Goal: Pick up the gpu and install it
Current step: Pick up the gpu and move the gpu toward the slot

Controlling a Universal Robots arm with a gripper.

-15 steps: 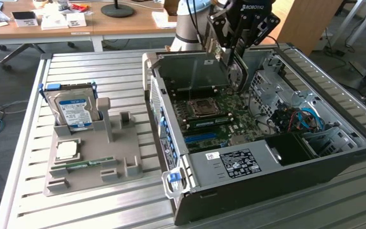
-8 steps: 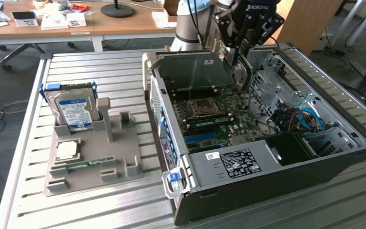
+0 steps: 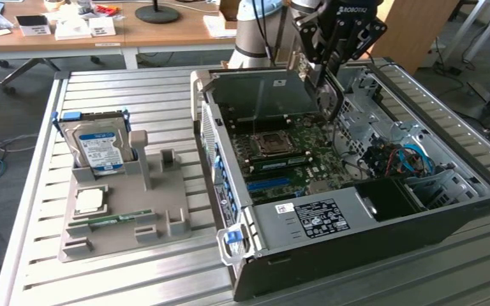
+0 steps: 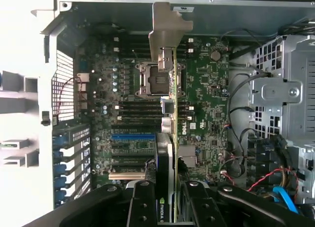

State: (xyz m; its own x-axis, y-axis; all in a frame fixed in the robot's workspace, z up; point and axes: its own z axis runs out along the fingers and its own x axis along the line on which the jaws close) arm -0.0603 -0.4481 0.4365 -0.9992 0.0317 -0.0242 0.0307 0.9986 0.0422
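Right, gpu (image 3: 328,95) in the gripper (image 3: 330,58), hanging over the open computer case (image 3: 449,210).

The jaws are part-way closed and clamped on the card's two flat faces. In the wrist view I see the gpu (image 4: 166,153) edge-on between the black fingers (image 4: 142,202), with its silvery bracket (image 4: 165,35) at the far end above the motherboard (image 4: 206,104). Its lower edge is well clear of the board. I judge it light and stiff but fragile — a thin card could pivot in a pinch like this, so the flat faces are the place to hold, never the connector edge.
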